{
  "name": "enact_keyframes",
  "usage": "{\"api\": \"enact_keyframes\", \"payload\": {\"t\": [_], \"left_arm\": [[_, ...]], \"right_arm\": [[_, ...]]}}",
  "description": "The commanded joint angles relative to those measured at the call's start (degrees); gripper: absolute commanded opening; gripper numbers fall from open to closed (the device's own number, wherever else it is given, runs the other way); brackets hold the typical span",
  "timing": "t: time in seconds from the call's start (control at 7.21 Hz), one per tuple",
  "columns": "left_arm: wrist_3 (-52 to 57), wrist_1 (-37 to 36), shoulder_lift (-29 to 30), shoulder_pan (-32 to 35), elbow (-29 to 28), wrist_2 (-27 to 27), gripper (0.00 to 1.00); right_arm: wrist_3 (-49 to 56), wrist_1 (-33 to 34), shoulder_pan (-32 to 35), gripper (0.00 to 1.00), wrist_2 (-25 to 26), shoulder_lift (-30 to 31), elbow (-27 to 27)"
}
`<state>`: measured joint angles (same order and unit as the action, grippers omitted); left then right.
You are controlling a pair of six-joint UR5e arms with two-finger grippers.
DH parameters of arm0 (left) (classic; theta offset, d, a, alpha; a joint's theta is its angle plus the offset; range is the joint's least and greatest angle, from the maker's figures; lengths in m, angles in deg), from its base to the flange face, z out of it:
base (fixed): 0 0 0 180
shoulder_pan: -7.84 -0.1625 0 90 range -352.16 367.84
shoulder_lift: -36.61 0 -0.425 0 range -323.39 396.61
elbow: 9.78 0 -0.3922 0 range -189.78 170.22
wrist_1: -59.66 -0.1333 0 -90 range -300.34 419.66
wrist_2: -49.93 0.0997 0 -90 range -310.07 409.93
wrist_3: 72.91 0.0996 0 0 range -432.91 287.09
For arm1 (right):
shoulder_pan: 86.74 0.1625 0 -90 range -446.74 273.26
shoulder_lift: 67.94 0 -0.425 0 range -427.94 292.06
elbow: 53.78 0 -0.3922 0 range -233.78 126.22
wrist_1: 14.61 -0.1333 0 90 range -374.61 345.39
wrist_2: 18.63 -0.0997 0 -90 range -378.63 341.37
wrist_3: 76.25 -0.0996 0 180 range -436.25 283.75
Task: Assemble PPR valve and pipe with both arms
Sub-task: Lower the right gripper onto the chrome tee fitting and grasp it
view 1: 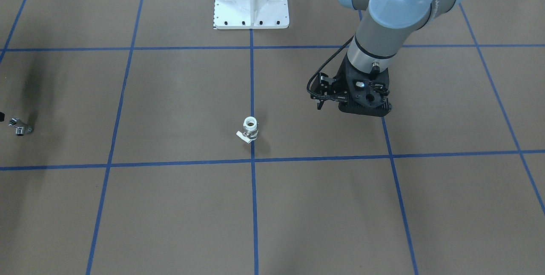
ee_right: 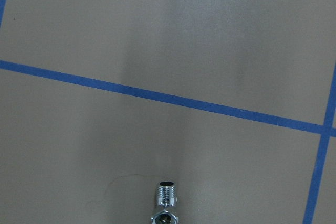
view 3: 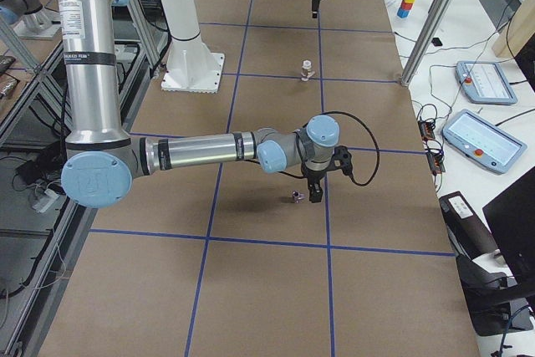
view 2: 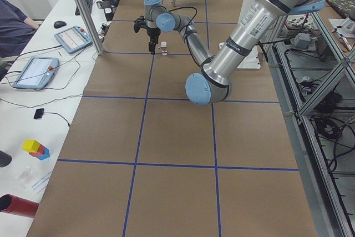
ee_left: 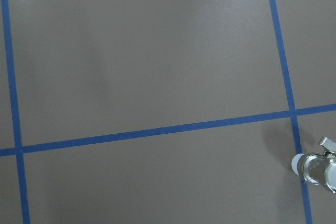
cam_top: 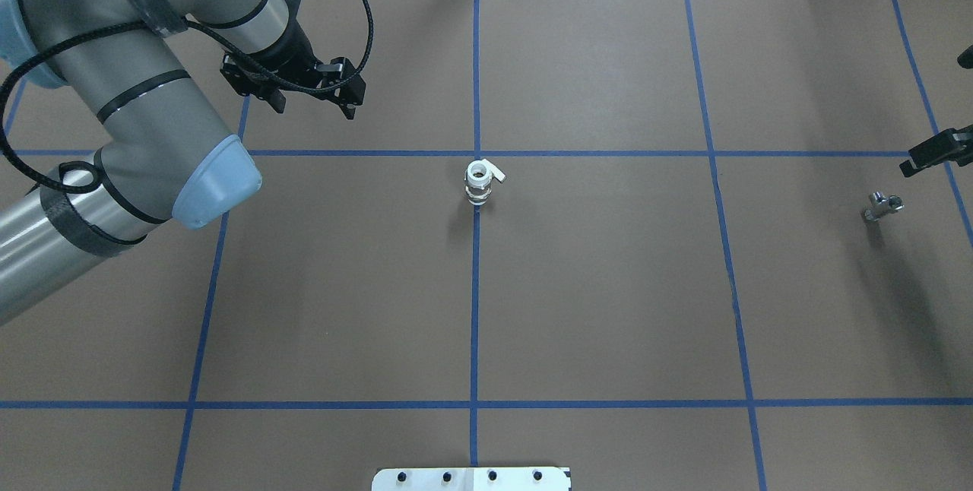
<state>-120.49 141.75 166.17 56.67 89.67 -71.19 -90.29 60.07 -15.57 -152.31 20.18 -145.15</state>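
Two parts were found well apart on the table (cam_top: 608, 308), neither yet held. The valve (cam_top: 480, 183) was stood upright on the middle blue line (cam_top: 474, 308), open end up, with its lever tab pointed to the upper right of the overhead frame. It was placed to the right of and below the left gripper (cam_top: 313, 107), clear of it, and was caught only at the lower right edge of the left wrist view. The left gripper was hung above the table with its fingers spread and nothing between them. The pipe (cam_top: 882, 207) was laid on its side at the far right of the overhead frame, just beside the right gripper (view 3: 315, 196), so each arm was judged nearer its own part. The right gripper was cut off by the frame edge overhead, but it was spread. In the right wrist view the pipe was cropped by the bottom edge, its threaded end pointed up the frame.
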Motion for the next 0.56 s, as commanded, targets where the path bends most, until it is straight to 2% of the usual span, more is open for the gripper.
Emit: {"api": "enact_keyframes", "payload": {"t": [0.0,0.42], "left_arm": [[0.0,0.0,-0.1,-0.1,0.0,0.0,1.0],[0.0,0.1,-0.1,-0.1,-0.2,0.0,1.0]], "right_arm": [[-0.3,-1.9,-2.4,0.99,2.3,0.0,2.0],[-1.2,-2.0,-5.2,0.99,3.3,-0.2,2.0]]}}
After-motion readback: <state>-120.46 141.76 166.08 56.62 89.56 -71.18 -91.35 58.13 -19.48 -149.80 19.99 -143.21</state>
